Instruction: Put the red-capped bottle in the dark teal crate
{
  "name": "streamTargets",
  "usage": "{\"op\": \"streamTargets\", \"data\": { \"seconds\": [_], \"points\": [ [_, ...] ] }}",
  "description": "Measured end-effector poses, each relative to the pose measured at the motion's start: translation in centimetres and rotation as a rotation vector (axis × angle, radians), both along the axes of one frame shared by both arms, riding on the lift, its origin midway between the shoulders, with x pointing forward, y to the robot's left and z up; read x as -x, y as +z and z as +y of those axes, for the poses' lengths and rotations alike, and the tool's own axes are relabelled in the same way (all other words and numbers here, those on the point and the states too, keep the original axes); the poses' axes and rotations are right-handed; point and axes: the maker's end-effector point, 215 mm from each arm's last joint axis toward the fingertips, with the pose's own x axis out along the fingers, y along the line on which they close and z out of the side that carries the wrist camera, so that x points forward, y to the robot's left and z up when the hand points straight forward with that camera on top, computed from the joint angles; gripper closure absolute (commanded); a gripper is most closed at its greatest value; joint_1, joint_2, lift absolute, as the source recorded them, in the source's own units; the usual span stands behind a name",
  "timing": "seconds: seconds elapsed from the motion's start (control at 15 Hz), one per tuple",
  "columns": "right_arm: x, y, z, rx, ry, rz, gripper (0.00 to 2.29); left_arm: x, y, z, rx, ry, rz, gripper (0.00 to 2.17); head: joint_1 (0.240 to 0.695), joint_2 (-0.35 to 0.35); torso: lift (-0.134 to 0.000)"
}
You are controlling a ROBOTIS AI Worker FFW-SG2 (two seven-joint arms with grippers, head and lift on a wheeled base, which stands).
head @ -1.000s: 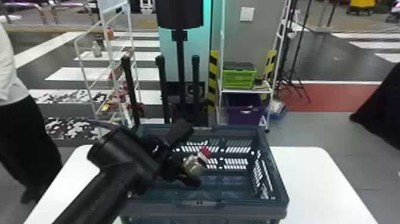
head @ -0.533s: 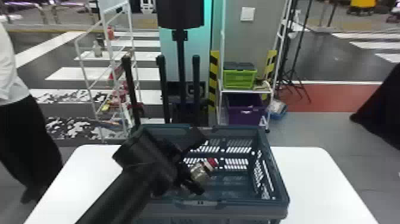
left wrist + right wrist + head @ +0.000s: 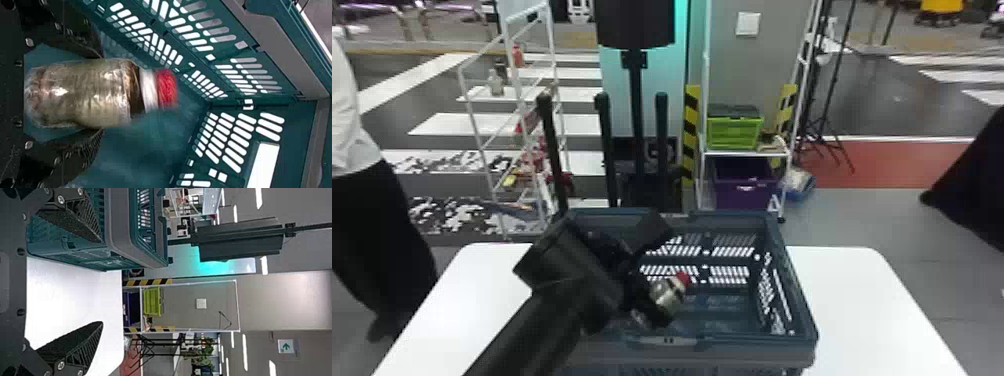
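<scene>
Left tool releases the glossy, white-necked red-capped bottle.

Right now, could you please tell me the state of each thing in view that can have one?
red-capped bottle: cap on, tilted, low inside the crate
dark teal crate: open-topped, standing on the white table
left gripper: opening to release the bottle
right gripper: open, nothing between its fingers
</scene>
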Motion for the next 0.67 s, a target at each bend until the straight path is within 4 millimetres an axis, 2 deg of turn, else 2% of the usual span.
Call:
{"op": "streamTargets", "data": {
  "seconds": [0.33,0.47,0.67],
  "points": [
    [0.0,0.2,0.0,-0.001,0.000,-0.006,0.15,-0.4,1.5,-0.1,0.039,0.018,-0.030,0.15,0.499,0.000,0.000],
    [0.0,0.3,0.1,-0.001,0.000,-0.009,0.15,-0.8,3.4,0.1,0.082,0.037,-0.057,0.16,0.499,0.000,0.000],
    [0.1,0.4,0.0,0.000,0.000,-0.011,0.15,-1.8,8.0,1.9,0.185,0.118,-0.128,0.16,0.499,0.000,0.000]
  ]
}}
